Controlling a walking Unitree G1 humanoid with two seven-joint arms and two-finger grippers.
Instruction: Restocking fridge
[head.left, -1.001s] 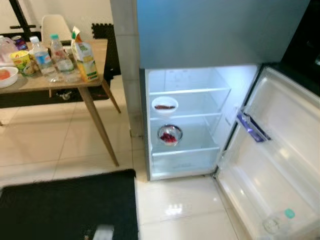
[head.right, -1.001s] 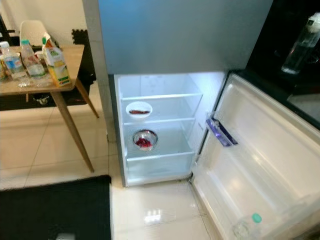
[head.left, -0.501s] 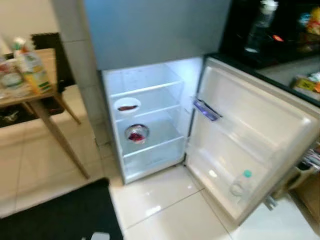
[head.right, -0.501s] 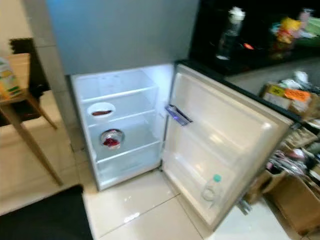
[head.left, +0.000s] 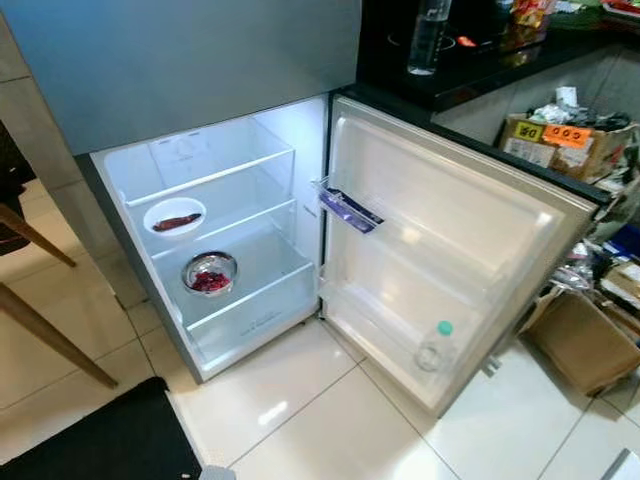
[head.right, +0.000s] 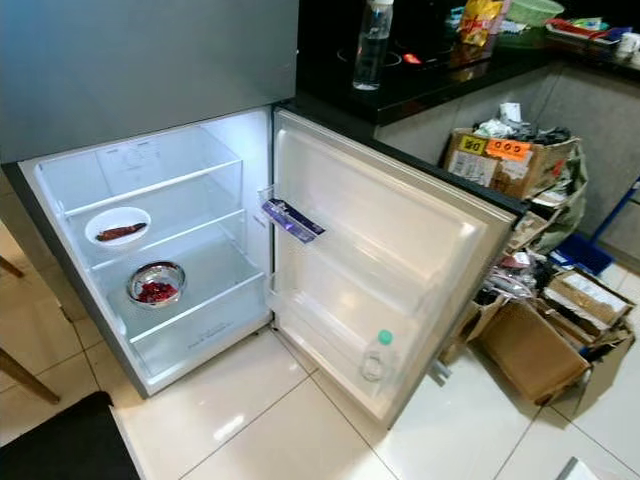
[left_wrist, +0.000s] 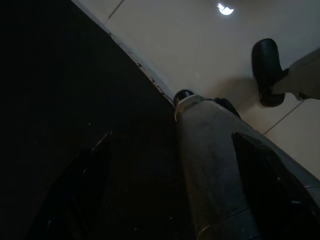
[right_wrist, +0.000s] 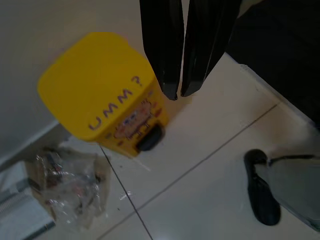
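Fridge (head.left: 200, 200) further left in view after camera turn.

Fridge (head.left: 200, 70): one, door open. Inside, two dishes — white plate (head.left: 174, 216), steel bowl (head.left: 209, 273). One bottle (head.left: 434, 347) in door shelf; one bottle (head.left: 428, 38) on counter, behind the door.
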